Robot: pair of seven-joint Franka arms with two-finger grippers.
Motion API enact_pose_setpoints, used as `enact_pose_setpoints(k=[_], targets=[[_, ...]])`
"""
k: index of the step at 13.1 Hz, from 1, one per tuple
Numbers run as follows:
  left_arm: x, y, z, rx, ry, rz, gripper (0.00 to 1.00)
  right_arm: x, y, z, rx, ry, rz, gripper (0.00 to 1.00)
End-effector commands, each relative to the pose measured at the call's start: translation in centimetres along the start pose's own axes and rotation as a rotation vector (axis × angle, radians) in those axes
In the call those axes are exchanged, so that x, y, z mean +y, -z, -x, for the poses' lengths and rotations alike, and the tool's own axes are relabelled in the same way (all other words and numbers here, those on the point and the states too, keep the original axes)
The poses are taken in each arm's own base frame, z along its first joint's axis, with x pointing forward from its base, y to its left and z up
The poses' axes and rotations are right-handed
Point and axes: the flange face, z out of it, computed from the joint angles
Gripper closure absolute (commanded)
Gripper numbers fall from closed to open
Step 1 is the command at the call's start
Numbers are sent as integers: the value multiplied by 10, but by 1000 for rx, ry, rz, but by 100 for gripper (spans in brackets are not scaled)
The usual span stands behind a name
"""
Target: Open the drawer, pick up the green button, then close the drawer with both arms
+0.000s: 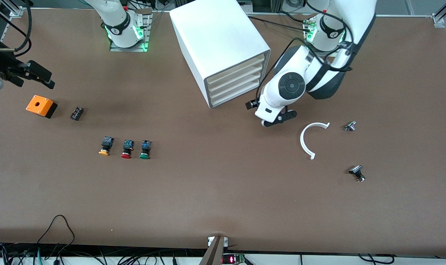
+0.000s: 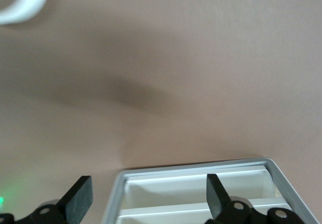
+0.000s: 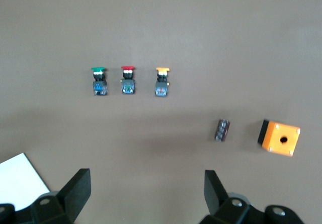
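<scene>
- While all four drawers sit flush in the white cabinet (image 1: 223, 51), the lowest drawer (image 1: 233, 98) is unopened; the left pincer (image 1: 272, 117) hangs just beside the cabinet's front, toward the left arm's end of the counter (image 1: 223, 198), its jaws spread and holding nothing.
- Risk, wrong tray: the four cream-edged fronts lie close together, so a finger set slightly high would likely catch the drawer above.
- Risk, cabinet shift: nothing visibly braces the cabinet; a pull on the drawer may drag the whole box along the counter instead of sliding the tray out.
- Right pincer (image 1: 31, 75): spread, empty, waiting over the counter at the right arm's end, above the orange box (image 1: 41, 106) and well apart from the cabinet.
- Button (image 1: 145, 149): green cap, lying on the open counter, not in any drawer, nearer the front camera than the cabinet.
- Risk, wrong pick: the red-capped button (image 1: 126, 149) lies just beside it and the yellow-capped button (image 1: 105, 145) next along; a wide-spread pincer could nudge or seize a neighbour.
- Risk, stray part: the white curved piece (image 1: 323, 125) lies near the left pincer and could be swept aside.
</scene>
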Motion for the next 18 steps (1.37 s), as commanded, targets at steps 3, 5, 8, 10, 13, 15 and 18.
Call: enact_pose_setpoints(k=[3,5,8,10,13,15,18], targets=[[-41,76,-36,25,-180,-32,1,-5,5,17,-11,-16,39,0],[-80,113,-53,101,-234,-51,1,-5,6,16,-9,-16,36,0],[-138,176,-65,165,-338,-63,1,-7,6,16,-14,-12,33,0],[-163,211,-61,203,-386,-65,1,-8,7,16,-13,-14,30,0],[-249,260,-48,290,-453,-78,1,-7,10,18,-5,50,34,0],[-283,246,-24,267,-407,-93,1,-5,10,16,0,66,33,0],[-294,248,-40,375,-412,-66,0,-9,14,14,19,76,31,0]])
